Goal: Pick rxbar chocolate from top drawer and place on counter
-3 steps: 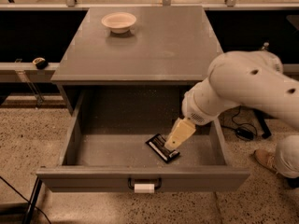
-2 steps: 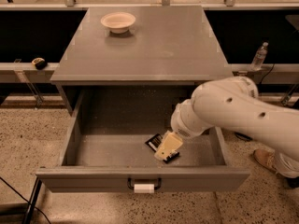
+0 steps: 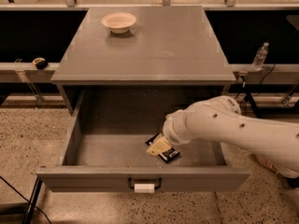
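Gripper: the gripper is down inside the drawer, right of its middle and toward the front, its pale tip lying over the middle of the bar. From here I cannot tell how far open it is, nor whether it has hold of anything.
Counter: the counter is a flat grey top directly above the drawer, carrying only the bowl at its far left.
Drawer: the drawer is pulled well out toward me, its grey floor in plain sight.
Arm: the white arm reaches in from the right, over the drawer's right wall, and bends down to the gripper.
Bowl: the white bowl sits upright on the counter, well apart from the arm.
Bottle: a clear bottle stands on the ledge right of the counter.
Bar: the black bar lies flat on the drawer floor, angled, partly under the gripper.
Handle: a dark handle on the drawer front, with a white tag at its middle.
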Motion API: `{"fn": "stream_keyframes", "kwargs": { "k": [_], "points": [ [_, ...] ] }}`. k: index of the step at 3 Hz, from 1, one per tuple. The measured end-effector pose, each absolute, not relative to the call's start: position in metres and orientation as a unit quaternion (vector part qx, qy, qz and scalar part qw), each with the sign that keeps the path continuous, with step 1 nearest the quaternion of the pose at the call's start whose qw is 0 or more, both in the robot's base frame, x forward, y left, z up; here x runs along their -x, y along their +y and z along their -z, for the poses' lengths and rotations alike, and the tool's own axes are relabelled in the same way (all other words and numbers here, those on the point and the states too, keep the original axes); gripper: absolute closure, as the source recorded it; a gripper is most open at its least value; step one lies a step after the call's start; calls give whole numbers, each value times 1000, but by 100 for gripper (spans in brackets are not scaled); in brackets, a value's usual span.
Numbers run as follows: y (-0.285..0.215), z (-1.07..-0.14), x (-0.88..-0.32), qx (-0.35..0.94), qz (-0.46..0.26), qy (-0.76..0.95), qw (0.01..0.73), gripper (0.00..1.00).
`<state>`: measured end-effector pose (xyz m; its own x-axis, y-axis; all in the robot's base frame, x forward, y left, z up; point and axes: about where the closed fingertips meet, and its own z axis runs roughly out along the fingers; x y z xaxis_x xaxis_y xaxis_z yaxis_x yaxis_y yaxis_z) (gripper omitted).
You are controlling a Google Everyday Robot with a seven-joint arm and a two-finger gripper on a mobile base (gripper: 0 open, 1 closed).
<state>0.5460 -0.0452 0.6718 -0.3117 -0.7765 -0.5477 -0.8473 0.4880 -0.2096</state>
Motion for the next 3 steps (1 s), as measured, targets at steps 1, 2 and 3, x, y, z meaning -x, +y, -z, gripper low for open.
{"fn": "stream_keyframes", "kwargs": {
  "k": [1,2,3],
  "points": [
    [-40,-653,-549,491,-83,811,307,19],
    [-40,-633,-549,491,-101,813,297,19],
    [-48,-612,-548,483,-127,824,269,18]
  ]
}}
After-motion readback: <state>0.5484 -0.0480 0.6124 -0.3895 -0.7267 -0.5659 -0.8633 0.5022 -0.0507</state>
